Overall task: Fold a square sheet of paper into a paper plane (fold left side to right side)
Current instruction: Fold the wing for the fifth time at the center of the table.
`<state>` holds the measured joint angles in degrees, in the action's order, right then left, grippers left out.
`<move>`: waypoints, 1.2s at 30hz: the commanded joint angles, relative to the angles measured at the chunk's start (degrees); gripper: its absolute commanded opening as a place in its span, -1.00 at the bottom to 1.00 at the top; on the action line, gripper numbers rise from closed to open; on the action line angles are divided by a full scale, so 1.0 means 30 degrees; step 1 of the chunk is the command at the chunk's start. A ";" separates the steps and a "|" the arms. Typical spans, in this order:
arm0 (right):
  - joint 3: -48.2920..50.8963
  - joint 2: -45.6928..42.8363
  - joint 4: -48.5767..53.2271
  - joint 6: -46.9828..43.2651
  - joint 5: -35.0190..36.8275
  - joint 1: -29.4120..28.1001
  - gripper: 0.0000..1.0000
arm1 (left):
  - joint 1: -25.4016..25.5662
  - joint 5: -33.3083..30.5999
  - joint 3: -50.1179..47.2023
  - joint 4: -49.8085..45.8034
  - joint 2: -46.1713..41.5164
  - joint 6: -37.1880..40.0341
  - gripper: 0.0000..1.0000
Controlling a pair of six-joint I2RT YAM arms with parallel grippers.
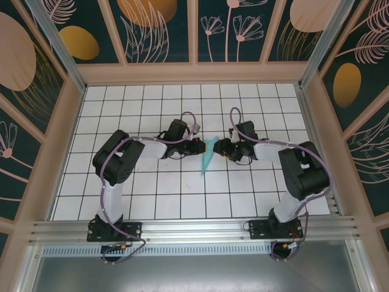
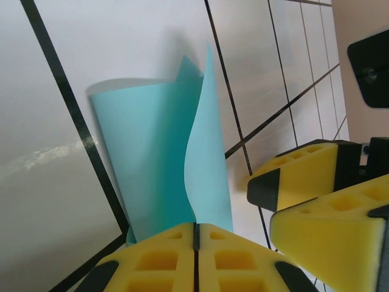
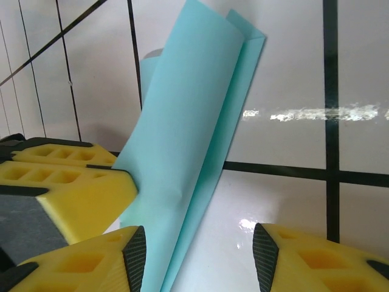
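White tiles with thin black lines cover the counter (image 1: 152,194), the biggest thing here. Dark green walls (image 1: 158,30) with pink and orange leaf shapes stand around it. A silver rail (image 1: 194,230) runs along the near edge, and both arms are fixed to it.

The left arm (image 1: 115,161) bends up from its base and reaches in toward the middle of the counter. The right arm (image 1: 304,170) does the same from the other side. Their ends come close together near the middle, with just a small gap between them.

The left tool (image 2: 196,243) has yellow fingers pressed tight together. It is pinching the bottom edge of the paper (image 2: 152,152), which sticks up from between the fingers. The right tool (image 3: 197,255) has its yellow fingers apart. The paper stands in the gap between them, close to one finger, and the far finger is not touching it.

The paper is light blue and thin. From above it looks like a slim pointed strip between the two tools, with its sharp tip pointing toward the near edge of the counter. Up close, it is folded over on itself. One flap curves loosely and does not lie flat on the other. Its top corners stand a little apart.
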<state>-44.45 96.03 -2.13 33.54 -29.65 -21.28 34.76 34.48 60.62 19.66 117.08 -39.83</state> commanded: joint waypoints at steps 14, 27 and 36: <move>0.0046 -0.0394 -0.2067 0.0981 -0.1572 0.0497 -0.27 | -0.0148 -0.0091 0.0914 -0.0889 0.1344 0.0852 -0.80; -0.1663 0.2013 -0.3714 0.1868 -0.2028 0.0256 -0.47 | -0.0159 -0.0946 0.1092 -0.1162 0.1510 0.0797 -0.89; -0.2140 0.3142 -0.3708 0.1682 -0.1806 0.0163 -0.48 | -0.0136 -0.2052 0.1092 -0.1448 0.1551 0.0739 -1.00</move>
<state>-49.52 104.49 -11.75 38.52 -34.76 -20.36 34.83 32.73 63.20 17.72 119.70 -38.98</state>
